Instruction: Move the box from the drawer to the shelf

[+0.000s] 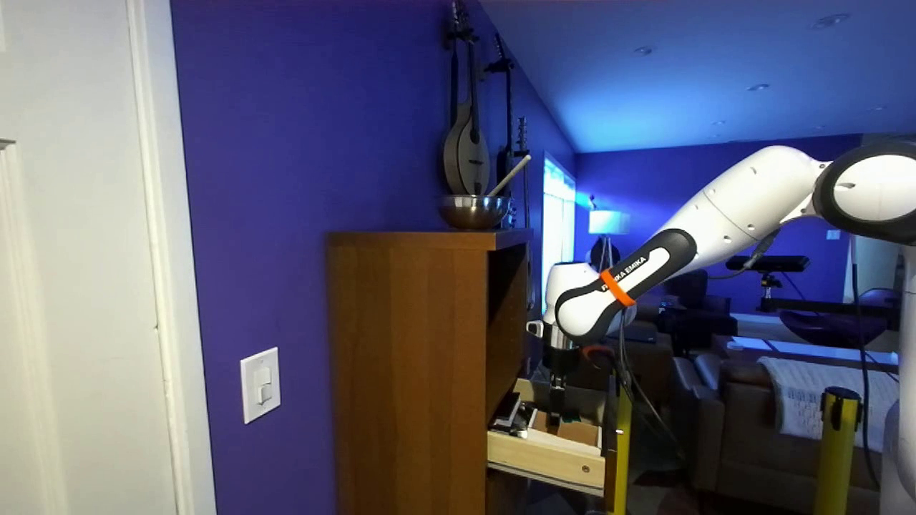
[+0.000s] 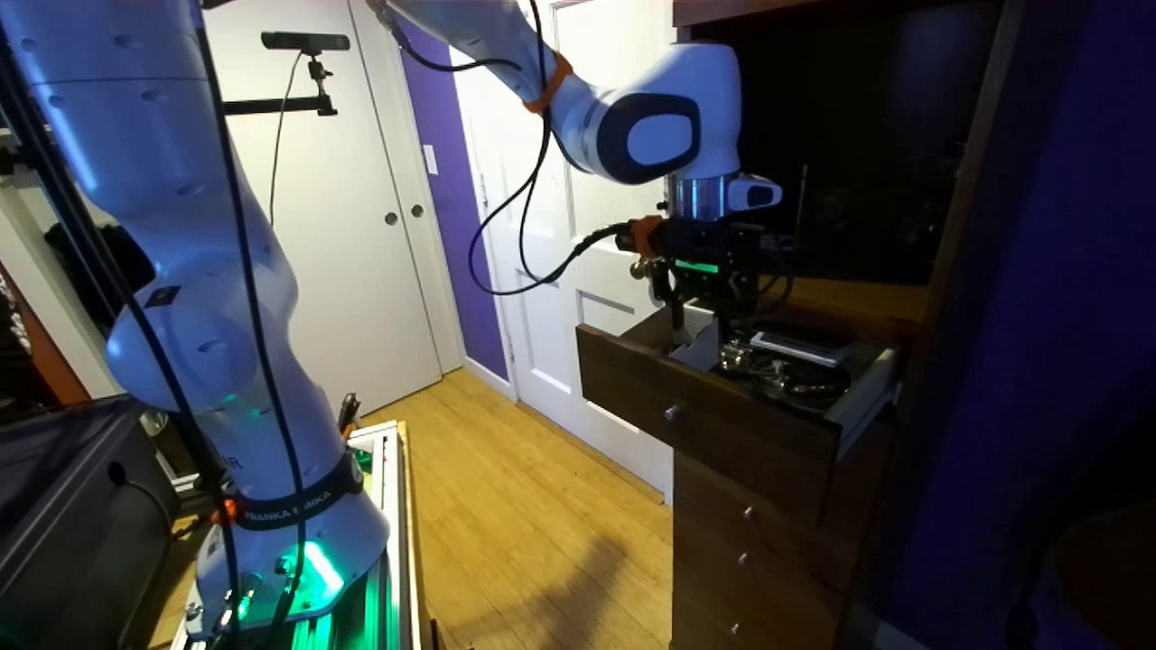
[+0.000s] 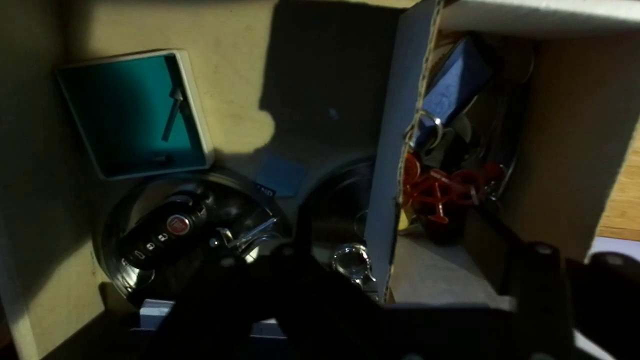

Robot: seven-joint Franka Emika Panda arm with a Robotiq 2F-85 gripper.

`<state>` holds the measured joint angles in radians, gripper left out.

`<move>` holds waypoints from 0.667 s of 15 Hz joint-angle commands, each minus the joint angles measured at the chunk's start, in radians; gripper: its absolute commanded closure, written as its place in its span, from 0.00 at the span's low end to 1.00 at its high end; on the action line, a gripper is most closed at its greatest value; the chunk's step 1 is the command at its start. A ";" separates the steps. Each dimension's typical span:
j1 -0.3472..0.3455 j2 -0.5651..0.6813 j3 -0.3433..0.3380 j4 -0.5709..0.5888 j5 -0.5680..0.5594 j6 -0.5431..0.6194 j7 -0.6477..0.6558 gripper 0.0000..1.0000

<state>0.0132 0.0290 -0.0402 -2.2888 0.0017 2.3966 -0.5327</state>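
The box is an open-topped whitish cardboard box with a brown inside, standing in the pulled-out drawer (image 1: 547, 458). It shows in both exterior views (image 1: 581, 433) (image 2: 700, 350), and its near wall shows in the wrist view (image 3: 391, 150). Red and blue small items lie inside it. My gripper (image 1: 556, 411) points down into the drawer and is open (image 2: 700, 327). In the wrist view (image 3: 392, 212) one finger is outside the box's wall and the other is inside the box; the wall stands between them. The shelf (image 2: 849, 135) is the dark compartment above the drawer.
The drawer also holds a small teal-lined box (image 3: 135, 115), a metal dish with a car key (image 3: 170, 230), and a flat pale-edged object (image 2: 799, 348). A metal bowl (image 1: 474, 212) sits on the cabinet top. A yellow post (image 1: 622, 450) shows beside the drawer front.
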 commanded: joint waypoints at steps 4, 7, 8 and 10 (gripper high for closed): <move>-0.025 0.022 0.016 0.000 0.070 0.071 -0.067 0.73; -0.029 0.011 0.016 -0.002 0.093 0.058 -0.078 0.93; -0.029 0.007 0.016 -0.002 0.099 0.051 -0.083 0.99; -0.030 -0.001 0.017 0.001 0.123 0.028 -0.097 1.00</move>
<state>0.0025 0.0485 -0.0379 -2.2881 0.0769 2.4486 -0.5851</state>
